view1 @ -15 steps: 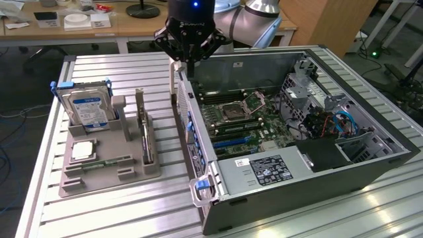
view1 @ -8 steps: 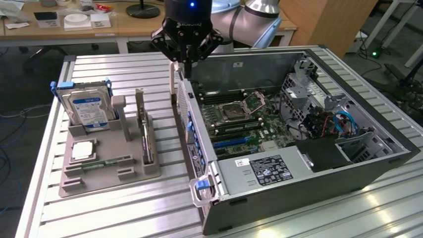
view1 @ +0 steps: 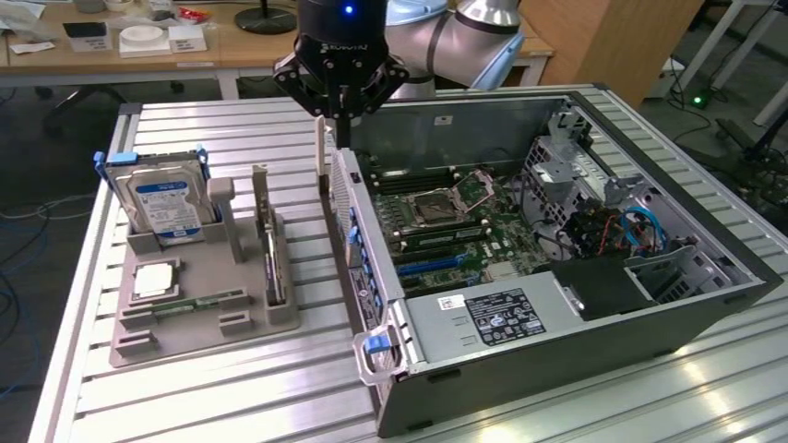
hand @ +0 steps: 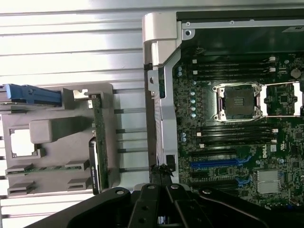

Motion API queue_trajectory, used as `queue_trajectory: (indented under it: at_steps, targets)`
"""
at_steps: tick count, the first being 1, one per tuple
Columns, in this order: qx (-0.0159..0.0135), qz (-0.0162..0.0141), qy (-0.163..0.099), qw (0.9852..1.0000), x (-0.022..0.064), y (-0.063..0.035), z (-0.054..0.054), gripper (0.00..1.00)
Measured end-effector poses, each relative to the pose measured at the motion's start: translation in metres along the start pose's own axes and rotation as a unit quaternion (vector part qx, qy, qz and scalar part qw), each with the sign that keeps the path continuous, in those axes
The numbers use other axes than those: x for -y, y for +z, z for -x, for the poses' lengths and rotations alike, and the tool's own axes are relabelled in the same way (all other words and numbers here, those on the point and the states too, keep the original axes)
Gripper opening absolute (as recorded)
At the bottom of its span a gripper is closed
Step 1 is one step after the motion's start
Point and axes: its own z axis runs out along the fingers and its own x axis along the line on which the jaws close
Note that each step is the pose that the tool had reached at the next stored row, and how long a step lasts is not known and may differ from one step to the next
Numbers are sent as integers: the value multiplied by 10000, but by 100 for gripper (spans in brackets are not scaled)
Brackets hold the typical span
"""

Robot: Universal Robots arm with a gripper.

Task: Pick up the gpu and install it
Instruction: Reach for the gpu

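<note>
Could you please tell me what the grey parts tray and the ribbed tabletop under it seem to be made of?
The grey moulded parts tray looks like matte plastic. Its colour is uniform and dull, its blocks are chunky with rounded edges, and it shows no glare. It may be printed, but that is unclear. The silver ribbed tabletop looks like bare aluminium profile, with long parallel grooves and bright, streaky reflections.

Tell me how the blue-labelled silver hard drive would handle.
The blue-labelled silver hard drive has a metal casing, so it is probably stiff and heavy for its size. Standing on edge in the grey holder, it could tip once lifted clear.
</note>
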Motion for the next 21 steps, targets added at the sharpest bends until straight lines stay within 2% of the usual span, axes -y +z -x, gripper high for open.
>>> queue_trajectory:
  at_steps: [21]
  targets:
    - [-8,-1,0,10000,61,4,-163,10]
